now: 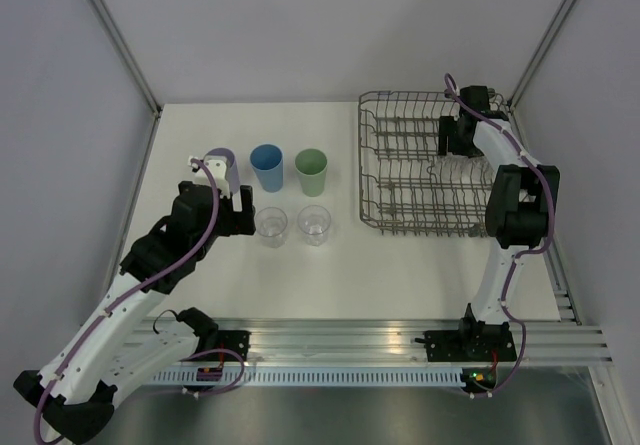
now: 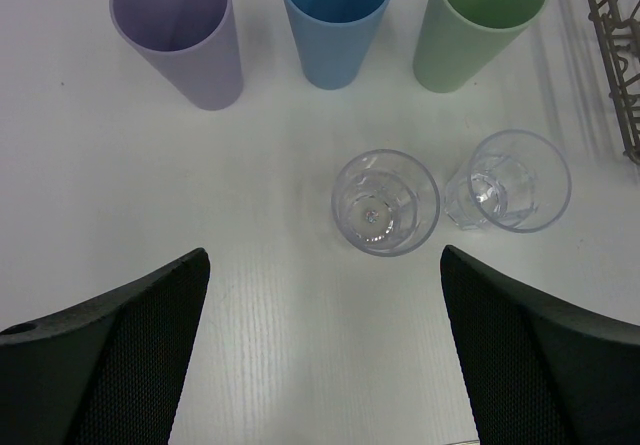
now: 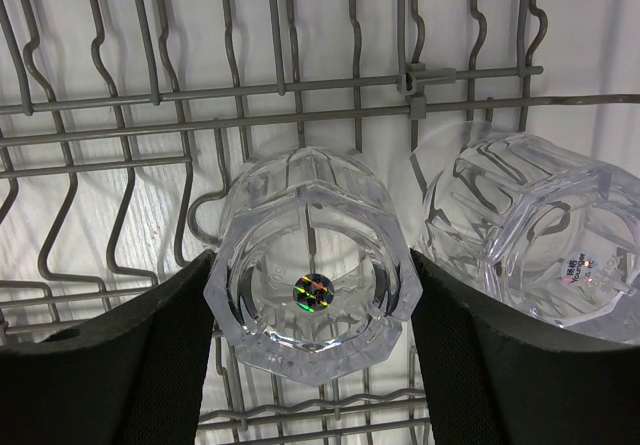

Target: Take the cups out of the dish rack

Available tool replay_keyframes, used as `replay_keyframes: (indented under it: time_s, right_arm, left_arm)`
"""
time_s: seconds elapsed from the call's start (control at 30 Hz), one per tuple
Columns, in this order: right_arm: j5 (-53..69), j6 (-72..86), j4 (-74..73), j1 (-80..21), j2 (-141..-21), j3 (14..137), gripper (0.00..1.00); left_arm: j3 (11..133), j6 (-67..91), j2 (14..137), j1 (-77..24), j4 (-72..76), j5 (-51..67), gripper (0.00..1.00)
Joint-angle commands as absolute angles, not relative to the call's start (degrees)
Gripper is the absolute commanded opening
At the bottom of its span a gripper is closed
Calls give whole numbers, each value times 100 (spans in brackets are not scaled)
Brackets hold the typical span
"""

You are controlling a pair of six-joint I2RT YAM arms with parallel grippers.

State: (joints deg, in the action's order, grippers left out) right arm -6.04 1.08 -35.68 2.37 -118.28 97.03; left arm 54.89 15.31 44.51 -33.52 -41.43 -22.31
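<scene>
Five cups stand on the white table [image 1: 400,275] in the overhead view: a lavender tumbler [image 1: 222,158], a blue tumbler [image 1: 266,168] and a pale green tumbler [image 1: 311,172] in a row, with two clear glasses [image 1: 272,225] in front of the blue and green ones. The left gripper [image 1: 240,215] sits just beside the left clear glass and close in front of the lavender tumbler. To the right lies the dish rack [image 1: 390,180], grey wire. The right gripper [image 1: 455,140] reaches down into its far right part.

From the left wrist, the left gripper [image 2: 325,345] has its fingers [image 2: 110,355] spread wide with nothing but bare table between them. The lavender tumbler [image 2: 180,30], blue tumbler [image 2: 335,20] and pale green tumbler [image 2: 480,25] stand upright beyond, and the two clear glasses [image 2: 385,202] are nearer, mouths up, almost touching each other. A corner of the dish rack [image 2: 615,55] shows at the right edge.

From the right wrist, two more glasses rest in the dish rack [image 3: 120,95], bases toward the camera. The right gripper [image 3: 312,265] is clamped on the centre glass [image 3: 310,215] — a finger [image 3: 150,355] presses against each of its sides. The second glass [image 3: 530,235] lies just to the right, outside the grip.
</scene>
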Motion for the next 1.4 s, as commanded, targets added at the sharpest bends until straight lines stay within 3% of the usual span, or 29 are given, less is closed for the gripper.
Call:
replay_keyframes:
  time_s: [0.0,0.03,0.13,0.73,1.0,1.37]
  right_arm:
    - [-536,53,-3621,272,-11865,9949,69]
    - [-519,53,-3630,272,-11865,9949,62]
    - [-492,53,-3647,290,-11813,9923,54]
    - [-27,421,-3481,167,-10170,9502,45]
    - [2755,1326,-1876,62,-8448,8000,43]
    - [4938,4083,1621,-228,-6716,5926,42]
  left_arm:
    - [5441,1389,4403,-3375,-3902,-2162,100]
    - [5440,1389,4395,-3375,-3902,-2171,100]
    - [5432,1389,4395,-3375,-3894,-2162,100]
    - [5686,1406,4368,-3357,-3902,-1925,100]
    - [5907,2082,4254,-3357,-3139,-355,100]
    - [5230,3470,4166,-3358,-319,1449,100]
